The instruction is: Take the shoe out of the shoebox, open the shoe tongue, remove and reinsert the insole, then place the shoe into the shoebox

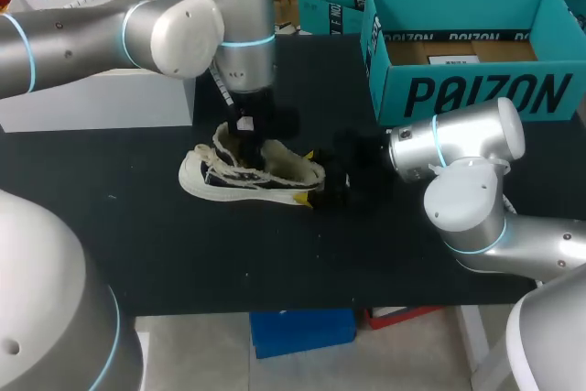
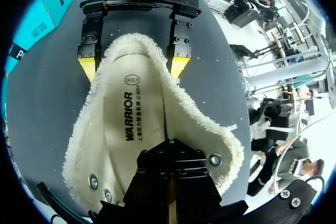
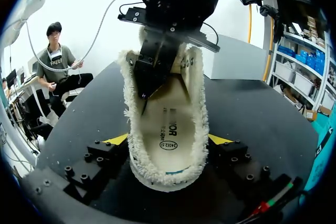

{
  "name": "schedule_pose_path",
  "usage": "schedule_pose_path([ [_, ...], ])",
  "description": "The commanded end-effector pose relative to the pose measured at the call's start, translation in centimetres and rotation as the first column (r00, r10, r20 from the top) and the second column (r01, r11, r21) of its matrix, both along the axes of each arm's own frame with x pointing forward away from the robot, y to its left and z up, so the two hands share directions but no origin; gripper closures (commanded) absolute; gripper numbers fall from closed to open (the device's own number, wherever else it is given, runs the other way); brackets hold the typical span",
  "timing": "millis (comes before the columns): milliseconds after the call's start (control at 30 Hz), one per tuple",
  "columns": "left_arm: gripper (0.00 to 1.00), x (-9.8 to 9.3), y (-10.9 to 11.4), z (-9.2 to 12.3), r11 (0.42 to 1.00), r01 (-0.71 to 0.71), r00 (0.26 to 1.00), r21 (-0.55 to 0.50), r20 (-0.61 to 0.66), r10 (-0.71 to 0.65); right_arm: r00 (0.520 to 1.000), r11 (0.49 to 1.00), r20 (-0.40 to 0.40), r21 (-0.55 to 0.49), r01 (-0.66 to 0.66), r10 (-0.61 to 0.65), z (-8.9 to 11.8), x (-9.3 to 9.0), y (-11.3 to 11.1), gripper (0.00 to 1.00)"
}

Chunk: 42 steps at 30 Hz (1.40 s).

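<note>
Left gripper (image 2: 169,153): its black body is closest in its own wrist view, set down into the mouth of the shoe (image 2: 210,135), over the insole (image 2: 131,114). Open or closed: closed.

Right gripper (image 3: 168,140): clamped on the shoe's heel, one yellow tip against each side of the fleece collar.

Shoe: sole down on the table (image 1: 137,226). Long axis runs straight out from the right gripper, heel between its fingers, toe pointing away, beyond the left gripper.

Room: shoe well apart from every table edge. Shoebox (image 1: 476,61) stands open side up on the right arm's side, well apart from the shoe.

Views: only the head view shows the toe and the laces (image 1: 212,164). Only the wrist views show the insole. The left wrist view shows both right tips on the heel.
</note>
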<state>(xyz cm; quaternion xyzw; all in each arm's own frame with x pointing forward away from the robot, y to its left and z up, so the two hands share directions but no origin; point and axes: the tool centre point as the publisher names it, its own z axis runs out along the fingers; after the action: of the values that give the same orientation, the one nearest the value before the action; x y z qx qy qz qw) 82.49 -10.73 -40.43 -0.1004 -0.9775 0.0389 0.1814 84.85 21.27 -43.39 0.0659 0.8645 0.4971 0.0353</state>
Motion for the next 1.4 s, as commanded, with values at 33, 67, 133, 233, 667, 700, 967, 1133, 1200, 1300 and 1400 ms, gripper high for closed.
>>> schedule_pose_path([
  [33, 1.00, 0.0, 0.0, -0.7, 1.000, -0.005, 1.000, -0.005, -0.003, 0.005, 1.000, 1.000, 0.000, -0.001, 0.003, -0.003, -0.3, 0.0, 0.1, 1.00],
  [67, 1.00, -0.1, 0.0, -0.8, 1.000, -0.012, 1.000, -0.009, -0.005, 0.012, 1.000, 1.000, 0.000, -0.001, 0.003, -0.003, -0.3, 0.0, 0.1, 1.00],
  [133, 1.00, -0.2, 0.0, -1.0, 1.000, -0.016, 1.000, -0.009, -0.006, 0.016, 1.000, 1.000, 0.000, -0.001, 0.003, -0.003, -0.3, 0.0, 0.1, 1.00],
  [233, 1.00, -0.2, 0.0, -1.5, 1.000, -0.027, 1.000, -0.005, -0.010, 0.027, 1.000, 1.000, 0.000, -0.001, 0.003, -0.003, -0.3, 0.0, 0.1, 1.00],
  [667, 0.79, -0.2, -0.3, -1.8, 0.999, -0.033, 0.999, 0.010, 0.013, 0.032, 1.000, 1.000, 0.000, -0.001, 0.003, -0.003, -0.3, 0.0, 0.1, 1.00],
  [700, 0.75, -0.3, -0.3, -1.7, 0.999, -0.032, 0.999, 0.011, 0.021, 0.032, 1.000, 1.000, 0.000, -0.001, 0.003, -0.003, -0.3, 0.0, 0.1, 1.00],
  [967, 0.77, -1.0, -0.4, -2.3, 0.994, -0.062, 0.990, 0.091, 0.132, 0.050, 1.000, 1.000, 0.000, -0.001, 0.003, -0.003, -0.3, 0.0, 0.1, 1.00],
  [1133, 0.80, -1.3, -0.1, -3.2, 0.983, -0.114, 0.969, 0.146, 0.233, 0.078, 1.000, 1.000, 0.000, -0.001, 0.003, -0.003, -0.3, 0.0, 0.1, 1.00],
  [1200, 0.80, -1.4, 0.1, -3.6, 0.979, -0.127, 0.959, 0.159, 0.271, 0.081, 1.000, 1.000, 0.000, -0.001, 0.003, -0.003, -0.3, 0.0, 0.1, 1.00],
  [1300, 0.75, -1.6, 0.4, -4.1, 0.976, -0.137, 0.946, 0.170, 0.313, 0.079, 1.000, 1.000, 0.000, -0.001, 0.003, -0.003, -0.3, 0.0, 0.1, 1.00],
  [1400, 0.76, -2.0, 0.7, -4.6, 0.975, -0.133, 0.934, 0.179, 0.351, 0.063, 1.000, 1.000, 0.000, -0.001, 0.003, -0.003, -0.3, 0.0, 0.1, 1.00],
])
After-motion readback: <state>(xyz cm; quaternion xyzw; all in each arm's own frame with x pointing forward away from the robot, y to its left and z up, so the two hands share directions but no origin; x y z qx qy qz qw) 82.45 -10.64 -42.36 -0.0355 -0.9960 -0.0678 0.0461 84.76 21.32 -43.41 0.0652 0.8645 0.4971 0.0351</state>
